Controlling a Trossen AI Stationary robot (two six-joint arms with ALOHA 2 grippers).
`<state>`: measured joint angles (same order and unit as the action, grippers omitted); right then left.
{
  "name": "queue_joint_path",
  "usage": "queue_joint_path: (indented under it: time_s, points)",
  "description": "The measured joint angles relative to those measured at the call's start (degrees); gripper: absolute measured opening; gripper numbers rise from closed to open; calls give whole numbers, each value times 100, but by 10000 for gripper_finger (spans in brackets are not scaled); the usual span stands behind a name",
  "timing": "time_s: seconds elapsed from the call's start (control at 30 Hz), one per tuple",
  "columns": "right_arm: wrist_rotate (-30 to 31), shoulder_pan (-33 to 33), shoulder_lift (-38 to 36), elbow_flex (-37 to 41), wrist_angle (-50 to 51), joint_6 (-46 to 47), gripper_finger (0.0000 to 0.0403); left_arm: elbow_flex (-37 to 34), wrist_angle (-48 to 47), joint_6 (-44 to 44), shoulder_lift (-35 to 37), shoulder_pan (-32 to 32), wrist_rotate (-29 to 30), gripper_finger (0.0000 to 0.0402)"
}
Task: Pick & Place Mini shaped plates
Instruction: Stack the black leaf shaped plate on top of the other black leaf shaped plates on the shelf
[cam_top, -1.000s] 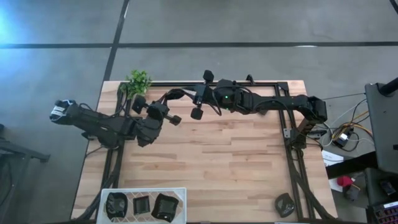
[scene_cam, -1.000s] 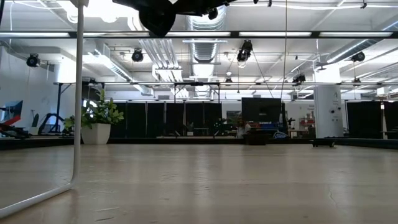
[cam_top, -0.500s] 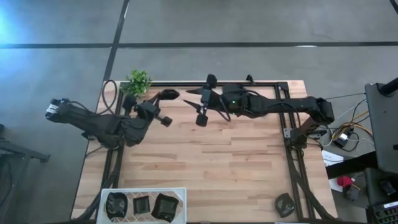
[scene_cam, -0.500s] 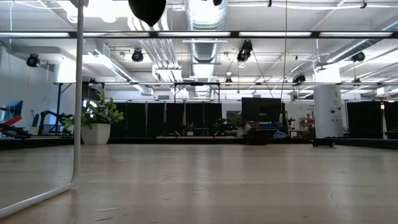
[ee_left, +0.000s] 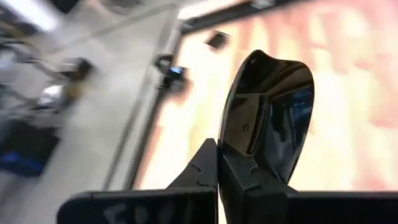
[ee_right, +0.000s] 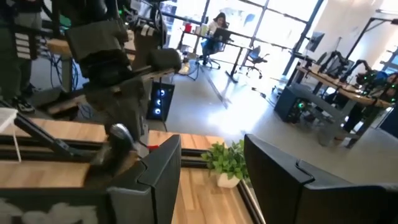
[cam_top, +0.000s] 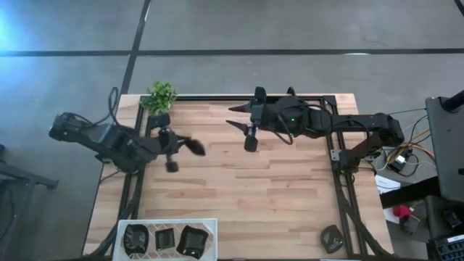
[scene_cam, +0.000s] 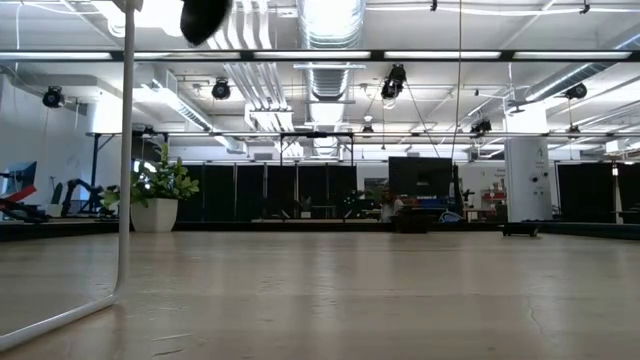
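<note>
One glossy black mini plate (cam_top: 194, 148) (ee_left: 270, 106) is in the air over the left part of the table, and my left gripper (cam_top: 181, 147) (ee_left: 217, 165) is shut on it. Three more mini plates (cam_top: 166, 239) lie in a white tray (cam_top: 123, 225) at the near left edge. Another (cam_top: 332, 238) rests at the near right edge. My right gripper (cam_top: 232, 116) (ee_right: 211, 149) hovers open above the far middle of the table, a good way right of the held plate, with nothing between its fingers. My left gripper pinches the plate's rim (ee_left: 233, 158) between its two fingers. The fingers come from the table's left, slanting a little downward. The plate stands on edge and sticks out past the fingertips toward the right, lifted clear of the table.
A small green plant (cam_top: 161, 95) (ee_right: 227, 158) stands at the far left corner. A black frame (cam_top: 326, 98) runs along the far and right edges. The wooden top (cam_top: 246, 188) between the arms and the tray is bare.
The two grippers were close together at the far middle. My right gripper has opened and drawn back toward the table's right edge. My left gripper has turned and pulled toward the left and near edges, carrying the plate, which stays clear of the table.
</note>
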<state>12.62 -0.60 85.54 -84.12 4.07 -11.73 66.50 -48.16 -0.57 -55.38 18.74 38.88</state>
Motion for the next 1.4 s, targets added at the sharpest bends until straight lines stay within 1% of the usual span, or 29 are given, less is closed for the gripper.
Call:
queue_joint_path:
  time_s: [0.17, 0.3, 0.43, 0.53, 0.67, 0.8, 0.9, 0.97, 1.0, 1.17, 1.4]
  points:
    - [0, -2, -58, 0, 98, 20, 172, 909, -1464, 77, -57, -2, -1167, 0]
    - [0, -2, -58, 0, 135, 20, 172, 1482, -2206, 88, -149, -2, -2219, 0]
    - [0, -4, -52, 0, 137, 20, 169, 1857, -2823, 138, -287, 0, -3176, 0]
    - [-2, -4, -51, 0, 152, 71, 167, 2010, -3283, 153, -417, 0, -3869, 0]
    - [-21, -2, -44, 0, 180, 229, 167, 2026, -3650, -27, -630, 5, -4965, 0]
    - [-398, -2, -44, 0, 262, 244, 168, 1930, -3817, -232, -897, 70, -5877, 0]
    - [-666, -2, -42, 0, 351, 339, 165, 1828, -3856, -310, -1118, 233, -6457, 0]
    - [-706, 0, -41, 0, 351, 443, 163, 1773, -3851, -362, -1254, 399, -6735, 0]
    - [-708, -2, -42, 0, 351, 480, 162, 1747, -3862, -368, -1323, 491, -6784, 0]
    - [-708, -2, -40, 0, 390, 577, 157, 1600, -3792, -173, -1720, 1058, -6799, 0]
    - [-708, -2, -40, 0, 388, 577, 156, 1396, -3702, -23, -2196, 2062, -6814, 0]
